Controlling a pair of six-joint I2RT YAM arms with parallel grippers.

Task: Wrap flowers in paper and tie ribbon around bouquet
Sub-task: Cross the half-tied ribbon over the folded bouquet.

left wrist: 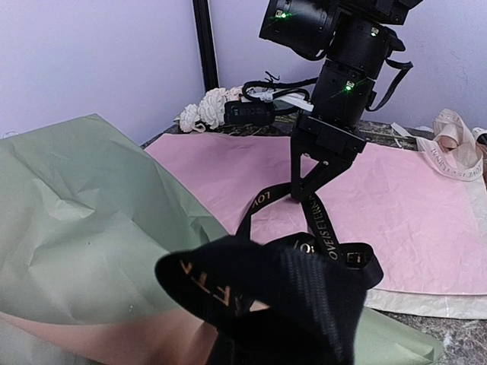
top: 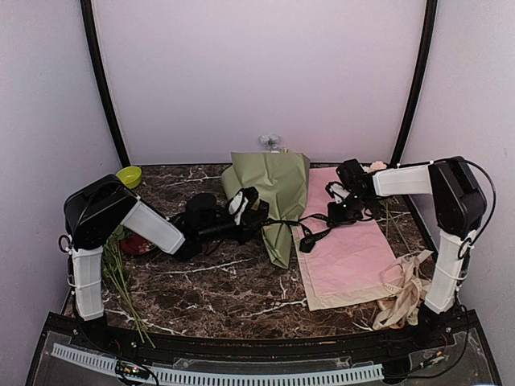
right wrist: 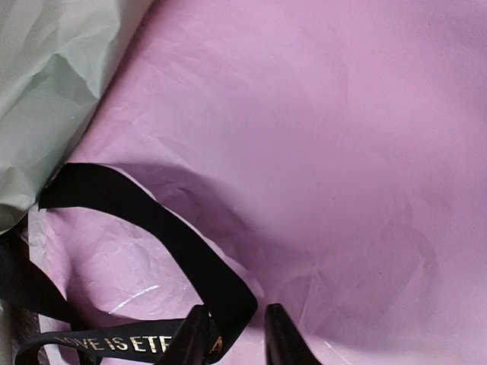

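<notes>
**Top view.** At ctr of marble surface (top: 225, 281): sage-green paper (top: 269, 189), rolled into a rough cone, wide end toward back wall, narrow end toward the arms. Against cone's left side, about mid-length: L tool (top: 241, 207). From there across cone's waist: black ribbon (top: 290, 221), reaching to R tool (top: 336, 214), poised over pink sheet (top: 346, 245) just right of cone. At near right corner: cream-beige ribbon (top: 402, 293) in a heap. By L arm base: loose green stems (top: 121, 281). Far left: lime bowl (top: 129, 175).

**L wrist view.** Filling foreground: ribbon fold w/ gold letters, lifted off paper and hiding L tool's fingers. Jaws closed tight, ribbon seemingly pinched there. Leading up and away: two strands, meeting at R tool's fingertips. Under pink sheet's near edge: tan sheet (left wrist: 434, 304) peeking out. At far edge: cream blossoms (left wrist: 207, 108).

**R wrist view.** R tool part-open. Btwn its fingers (right wrist: 194, 338): ribbon loop lettered "LOVE IS ETE", touching one finger, w/ a sliver of pink visible beside the other, so not clamped. Upper left: edge of paper, just beside ribbon's free end.
</notes>
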